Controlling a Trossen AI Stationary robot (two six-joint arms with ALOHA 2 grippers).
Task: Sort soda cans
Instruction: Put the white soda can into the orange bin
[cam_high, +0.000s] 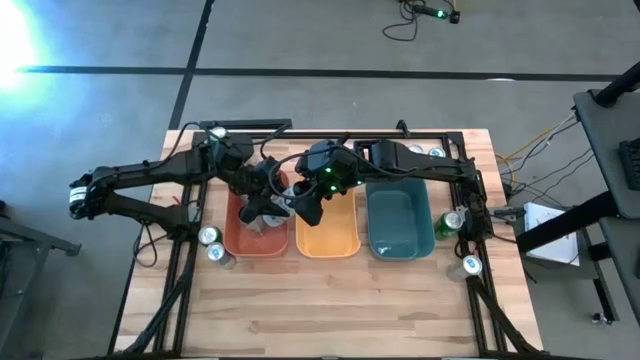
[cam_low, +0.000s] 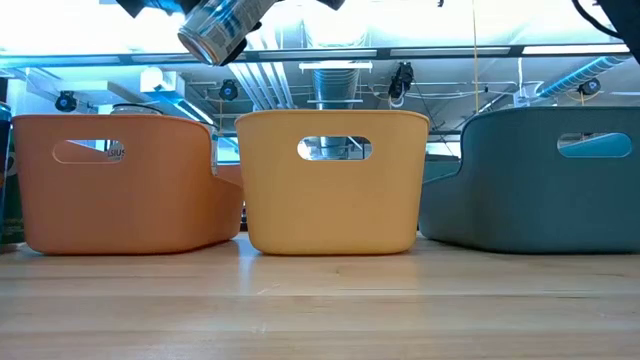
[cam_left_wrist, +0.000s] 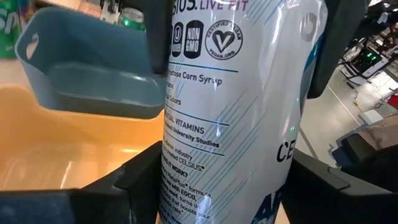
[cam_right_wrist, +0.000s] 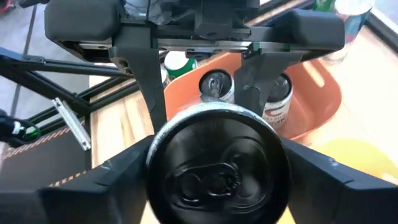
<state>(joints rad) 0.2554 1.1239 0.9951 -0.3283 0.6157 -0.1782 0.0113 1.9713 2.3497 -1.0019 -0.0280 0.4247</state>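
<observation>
A silver-white soda can (cam_left_wrist: 236, 106) with blue lettering hangs tilted in the air (cam_low: 215, 30), above where the red-orange bin (cam_high: 240, 243) meets the yellow bin (cam_high: 327, 245). Both grippers are shut on it. My left gripper (cam_left_wrist: 227, 186) reaches in from the table's left (cam_high: 268, 198). My right gripper (cam_right_wrist: 217, 177) comes from the right (cam_high: 303, 205). Two more silver-topped cans (cam_right_wrist: 214, 84) stand in the red-orange bin. My left gripper pinches the can's lower body (cam_left_wrist: 180, 186) between its two fingers, which lie across the can. The can is lifted clear and tilted. My right gripper pinches the can's side walls just below its top rim (cam_right_wrist: 158, 155). Its fingers (cam_left_wrist: 158, 37) run along the can from its top end, and the lid faces the wrist.
A teal bin (cam_high: 400, 250) stands to the right of the yellow one. Two cans (cam_high: 212, 243) stand on the table left of the red-orange bin. Others stand at the right (cam_high: 448, 222), (cam_high: 470, 265) and at the far side (cam_high: 437, 152). The near half of the table is bare wood.
</observation>
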